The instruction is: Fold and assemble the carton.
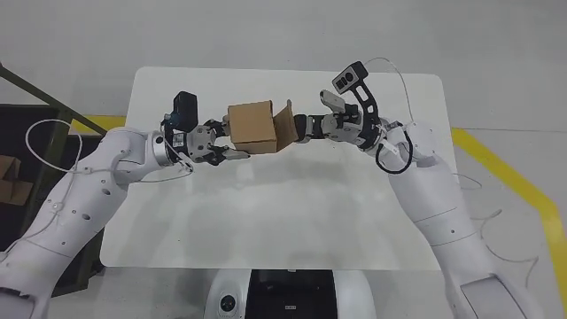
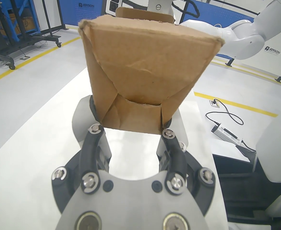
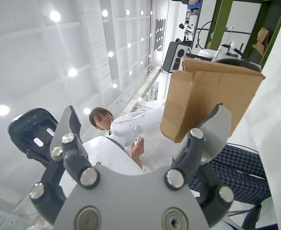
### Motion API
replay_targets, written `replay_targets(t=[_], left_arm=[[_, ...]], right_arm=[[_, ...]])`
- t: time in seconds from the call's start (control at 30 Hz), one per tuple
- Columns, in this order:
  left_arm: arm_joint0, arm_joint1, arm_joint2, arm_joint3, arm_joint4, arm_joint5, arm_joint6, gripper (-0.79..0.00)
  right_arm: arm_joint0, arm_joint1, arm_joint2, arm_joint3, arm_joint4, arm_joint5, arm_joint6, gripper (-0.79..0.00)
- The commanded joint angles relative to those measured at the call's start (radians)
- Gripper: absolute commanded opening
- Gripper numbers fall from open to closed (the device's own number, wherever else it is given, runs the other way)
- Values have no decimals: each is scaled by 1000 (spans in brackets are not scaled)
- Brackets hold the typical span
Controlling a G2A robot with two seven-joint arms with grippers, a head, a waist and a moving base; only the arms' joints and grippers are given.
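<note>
Top view: brown carton [image 1: 252, 126] over white tabletop [image 1: 266, 221], toward far half, between both arms. Left gripper [image 1: 223, 148] at carton's near left corner. Right gripper [image 1: 299, 127] at open flap [image 1: 283, 122] on opposite side.

Left wrist view: left jaws clamped on carton's narrow end, one each side, folded panels facing camera.

Right wrist view: right jaws spread wide, one finger [image 3: 218, 120] against carton flap, other free.
</note>
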Motion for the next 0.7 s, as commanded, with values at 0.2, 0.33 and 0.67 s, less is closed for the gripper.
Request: replay_targets(t=[0.2, 0.33, 0.67], left_arm=[[-6, -5, 0, 7, 1, 0, -8, -489], [-7, -8, -1, 14, 7, 0, -11, -489], [-3, -14, -9, 12, 17, 0, -11, -486]], right_arm=[[7, 5, -2, 8, -69, 6, -5, -406], [7, 5, -1, 13, -55, 13, 10, -449], [25, 9, -17, 43, -133, 39, 0, -563]])
